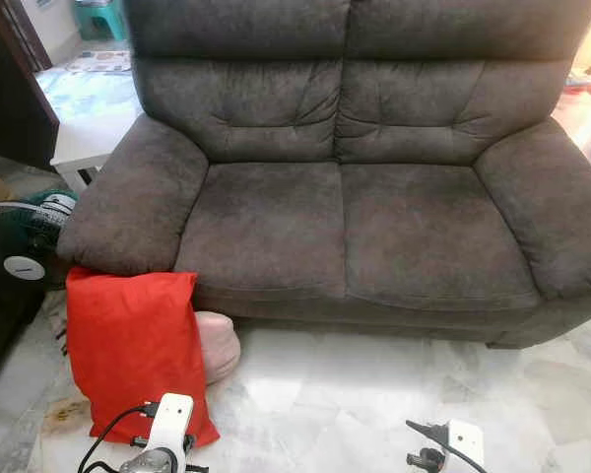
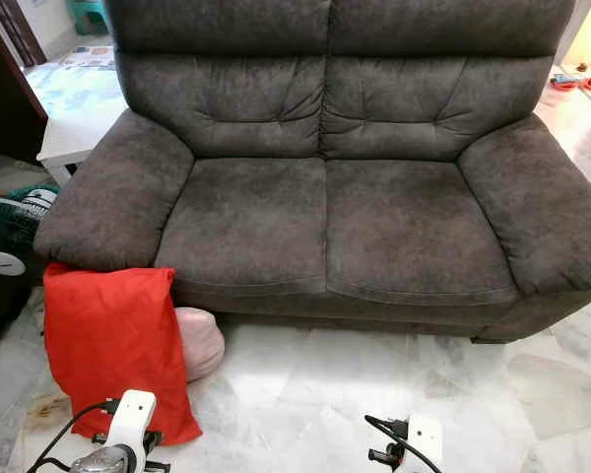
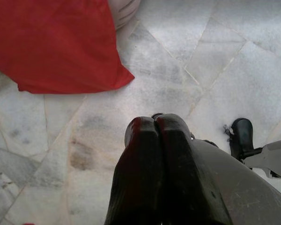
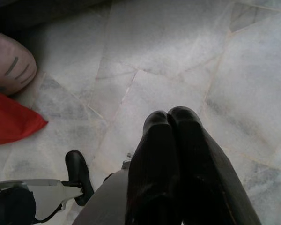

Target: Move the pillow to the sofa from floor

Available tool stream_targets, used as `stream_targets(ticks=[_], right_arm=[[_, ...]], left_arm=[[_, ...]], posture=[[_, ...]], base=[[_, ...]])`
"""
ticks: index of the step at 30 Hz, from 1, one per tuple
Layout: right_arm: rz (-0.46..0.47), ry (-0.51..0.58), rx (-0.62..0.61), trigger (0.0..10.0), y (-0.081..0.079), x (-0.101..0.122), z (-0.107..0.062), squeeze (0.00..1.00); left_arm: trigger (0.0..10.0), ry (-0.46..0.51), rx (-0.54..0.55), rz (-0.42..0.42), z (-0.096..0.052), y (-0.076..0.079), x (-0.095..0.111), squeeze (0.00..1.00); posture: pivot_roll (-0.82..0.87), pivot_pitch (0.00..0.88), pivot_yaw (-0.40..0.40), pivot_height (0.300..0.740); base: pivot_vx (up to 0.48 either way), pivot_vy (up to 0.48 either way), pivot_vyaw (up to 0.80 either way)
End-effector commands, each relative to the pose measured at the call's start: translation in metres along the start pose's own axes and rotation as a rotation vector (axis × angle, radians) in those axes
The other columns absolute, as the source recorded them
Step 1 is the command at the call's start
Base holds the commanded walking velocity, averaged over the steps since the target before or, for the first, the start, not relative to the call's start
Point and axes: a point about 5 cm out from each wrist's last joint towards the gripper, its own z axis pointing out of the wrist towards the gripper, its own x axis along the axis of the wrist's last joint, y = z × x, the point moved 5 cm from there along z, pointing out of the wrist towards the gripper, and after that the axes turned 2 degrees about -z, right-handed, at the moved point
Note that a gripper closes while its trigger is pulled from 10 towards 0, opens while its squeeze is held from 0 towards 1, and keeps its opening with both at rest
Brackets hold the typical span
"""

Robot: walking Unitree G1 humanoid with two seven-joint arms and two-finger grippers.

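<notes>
A red pillow (image 1: pixel 133 347) stands on the marble floor, leaning against the left armrest of the dark grey two-seat sofa (image 1: pixel 355 227). A pink cushion (image 1: pixel 217 345) lies on the floor behind it, partly hidden. My left gripper (image 3: pixel 154 123) hangs low just in front of the red pillow (image 3: pixel 51 42), fingers shut on nothing. My right gripper (image 4: pixel 171 116) hangs over bare floor to the right, also shut and empty; the pink cushion (image 4: pixel 11 63) and a corner of the red pillow (image 4: pixel 11 123) lie off to its side.
A standing fan (image 1: pixel 20 241) sits left of the sofa, beside a white low table (image 1: pixel 89 138). Dark furniture (image 1: pixel 10 89) stands at the far left. Open marble floor (image 1: pixel 374 394) stretches in front of the sofa.
</notes>
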Motion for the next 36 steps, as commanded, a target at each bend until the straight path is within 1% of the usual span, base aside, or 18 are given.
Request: stream_targets(ticks=[1,25,26,33,34,36], right_arm=[[0.003,0.002,0.001,10.0,-0.0002,-0.0005,-0.0002,0.0],[0.013,0.005,0.006,10.0,-0.0024,-0.0006,-0.0001,0.0],[0.015,0.005,0.005,10.0,-0.0024,-0.0006,0.0,0.0],[0.018,0.005,0.004,10.0,-0.0022,-0.0007,0.0,0.0],[0.023,0.007,0.003,10.0,-0.002,-0.0004,-0.0001,1.0],[0.028,0.009,0.003,10.0,-0.0019,-0.0002,-0.0001,1.0]], left_arm=[[10.0,-0.016,0.011,-0.003,-0.0009,-0.0029,-0.0047,0.0],[10.0,-0.024,0.019,0.015,-0.0011,-0.005,-0.0054,0.0],[10.0,-0.037,0.026,0.036,-0.0011,-0.0046,-0.008,0.0],[10.0,-0.039,0.025,0.038,-0.001,-0.0037,-0.0085,0.0],[10.0,-0.031,0.028,0.039,-0.0006,-0.0033,-0.0063,1.0],[10.0,-0.025,0.03,0.04,-0.0003,-0.0031,-0.0046,1.0]], posture=[[0.07,0.067,-0.003,0.74],[0.07,0.073,0.006,0.74],[0.07,0.075,0.005,0.74],[0.07,0.074,0.004,0.74],[0.07,0.076,0.002,0.74],[0.07,0.076,0.002,0.74]], base=[[0.0,0.0,0.0],[0.0,0.0,0.0],[0.0,0.0,0.0],[0.0,0.0,0.0],[0.0,0.0,0.0],[0.0,0.0,0.0]])
